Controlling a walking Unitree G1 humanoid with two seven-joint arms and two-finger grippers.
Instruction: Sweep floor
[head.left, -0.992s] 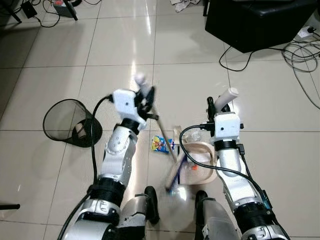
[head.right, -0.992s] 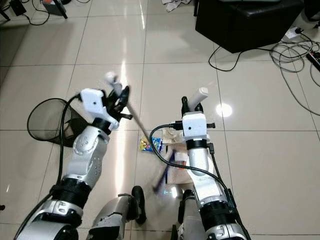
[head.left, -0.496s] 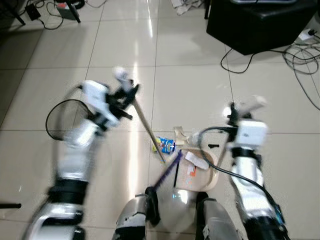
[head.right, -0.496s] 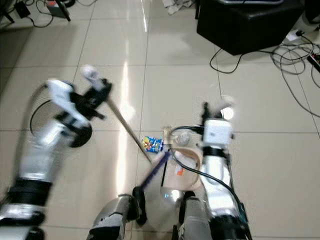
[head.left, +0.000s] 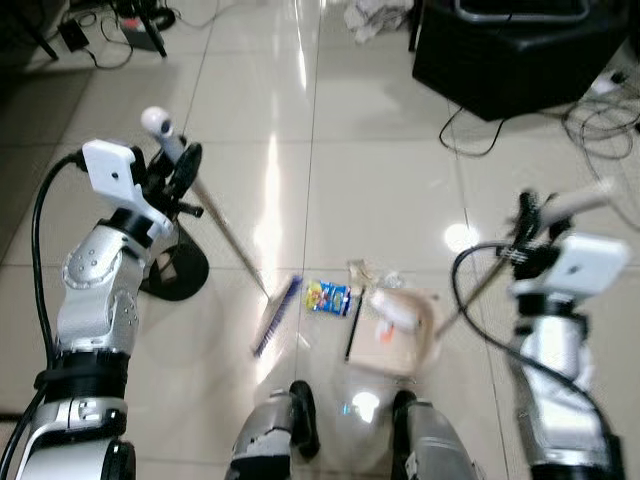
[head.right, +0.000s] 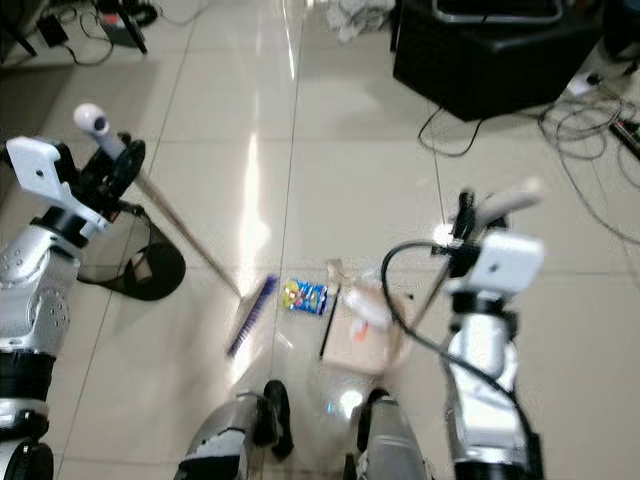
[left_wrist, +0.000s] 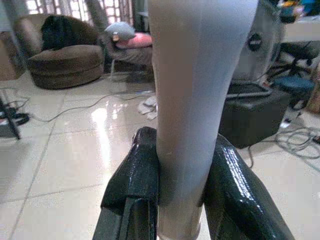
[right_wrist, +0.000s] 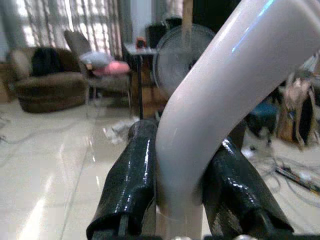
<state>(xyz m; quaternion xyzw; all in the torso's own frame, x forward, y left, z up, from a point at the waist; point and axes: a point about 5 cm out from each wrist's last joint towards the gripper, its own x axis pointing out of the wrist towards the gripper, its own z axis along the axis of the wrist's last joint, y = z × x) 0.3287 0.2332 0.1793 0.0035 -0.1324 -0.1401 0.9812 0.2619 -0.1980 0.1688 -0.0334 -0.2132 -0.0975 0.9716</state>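
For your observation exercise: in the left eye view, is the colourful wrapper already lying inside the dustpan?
No, the colourful wrapper lies on the floor tiles just beside the dustpan, between it and the broom head.

The left arm (head.left: 95, 290) covers most of the black mesh bin (head.left: 178, 268), so only a dark arc and a pale scrap inside can be made out. The right arm (head.left: 560, 330) and its gripper (head.left: 530, 215) are smeared with blur, and the dustpan handle (head.left: 475, 290) reads as a faint streak. Litter in the beige dustpan (head.left: 400, 335) is too soft to name. The wrapper (head.left: 327, 297) has print too small to read. Far right, the black cabinet (head.left: 520, 45) is cut by the top edge. In the left wrist view the broom handle (left_wrist: 195, 100) runs off the top, hiding the room behind.
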